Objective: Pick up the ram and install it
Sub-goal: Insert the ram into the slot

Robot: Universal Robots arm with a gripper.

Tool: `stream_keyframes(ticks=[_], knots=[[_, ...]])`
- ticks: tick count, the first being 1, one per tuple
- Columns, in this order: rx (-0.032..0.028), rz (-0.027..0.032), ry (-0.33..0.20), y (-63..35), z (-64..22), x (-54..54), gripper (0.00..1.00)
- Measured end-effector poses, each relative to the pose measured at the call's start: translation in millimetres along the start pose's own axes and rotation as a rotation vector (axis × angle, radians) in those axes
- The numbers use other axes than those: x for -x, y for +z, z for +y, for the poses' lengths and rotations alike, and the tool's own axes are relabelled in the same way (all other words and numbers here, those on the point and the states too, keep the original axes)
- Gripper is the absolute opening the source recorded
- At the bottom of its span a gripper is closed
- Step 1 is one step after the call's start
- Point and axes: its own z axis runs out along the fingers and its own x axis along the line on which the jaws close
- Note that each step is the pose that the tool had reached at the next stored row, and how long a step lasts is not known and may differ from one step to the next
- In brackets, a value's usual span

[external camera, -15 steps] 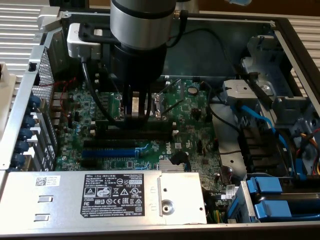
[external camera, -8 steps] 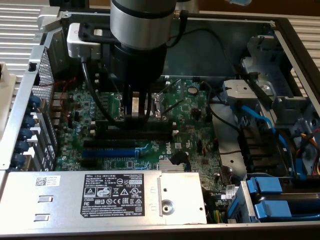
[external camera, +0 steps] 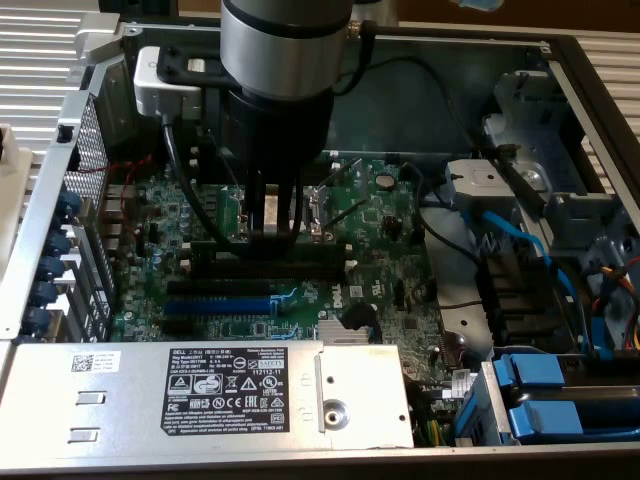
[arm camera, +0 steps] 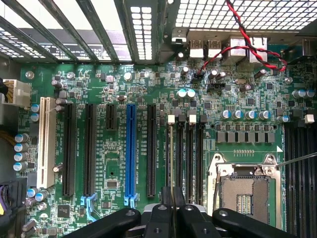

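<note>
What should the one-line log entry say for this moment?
fingers: shut on ram | ram: edge-on, lined up along black slots | seated: cannot tell

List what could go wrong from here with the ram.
The ram sits edge-on in the shut gripper over the black memory slots; if slightly off line, pressing may jam it on a white end clip. The bare CPU socket lies close beside the slots; a slip might damage it.

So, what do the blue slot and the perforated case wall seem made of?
The blue slot looks like moulded plastic: uniform colour, matt. The perforated case wall is probably sheet metal: dull grey, punched with a regular hole grid.
</note>
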Motion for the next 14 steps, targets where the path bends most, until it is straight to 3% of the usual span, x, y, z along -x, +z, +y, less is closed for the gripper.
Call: stream_keyframes(ticks=[14], knots=[[-0.0013, -0.0003, 0.004, 0.3, -0.2, -0.3, 0.12]])
